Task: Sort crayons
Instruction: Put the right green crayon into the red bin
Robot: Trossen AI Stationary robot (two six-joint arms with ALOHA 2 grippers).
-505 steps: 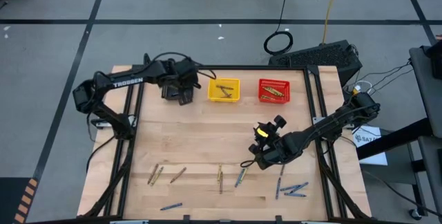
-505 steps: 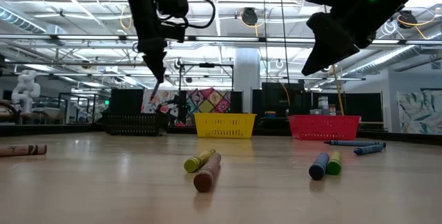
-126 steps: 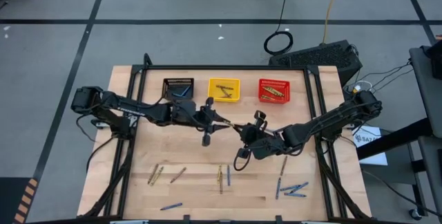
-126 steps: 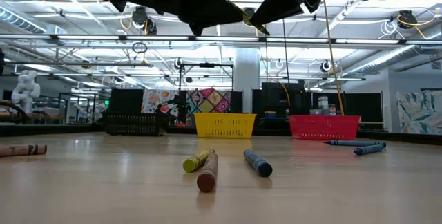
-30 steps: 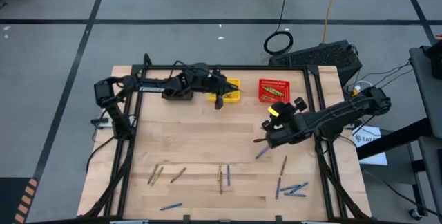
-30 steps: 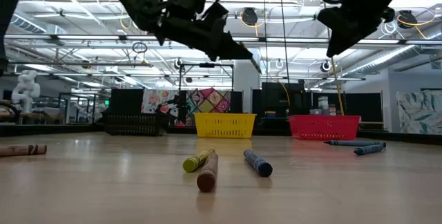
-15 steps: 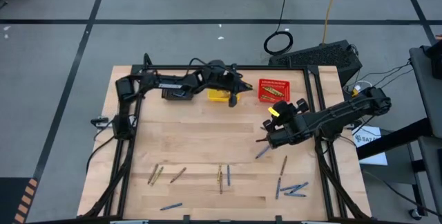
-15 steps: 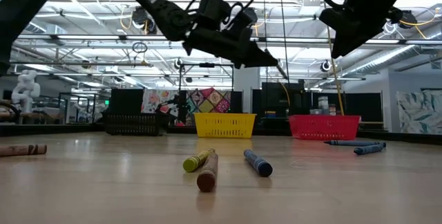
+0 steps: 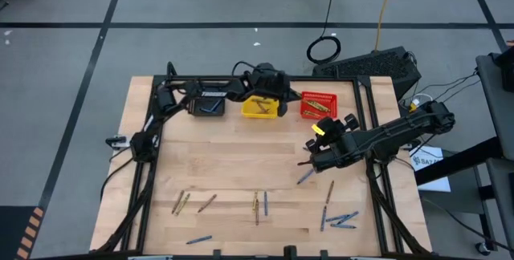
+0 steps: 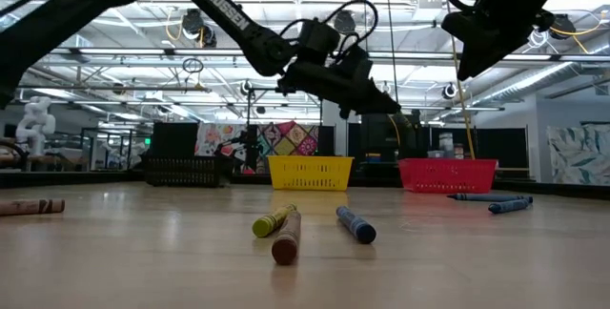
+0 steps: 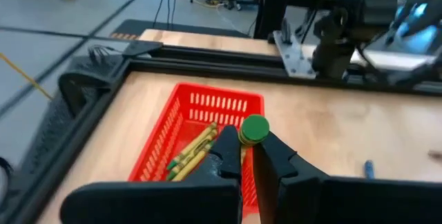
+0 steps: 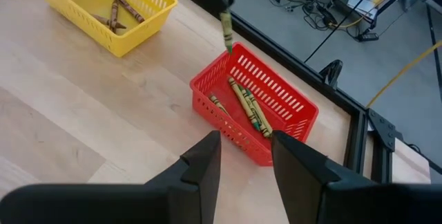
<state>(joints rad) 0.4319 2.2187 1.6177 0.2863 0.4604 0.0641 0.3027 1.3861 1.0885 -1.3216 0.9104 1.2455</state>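
The left end effector [image 11: 246, 156] pinches a green crayon [image 11: 254, 128] just above the red basket [image 11: 173, 148]; dropping it in comes next. The right end effector [image 12: 243, 156] hovers part open over the tabletop [image 9: 233, 164].

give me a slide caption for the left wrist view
Left hand shut on a green crayon, poised over the red basket of matching crayons.
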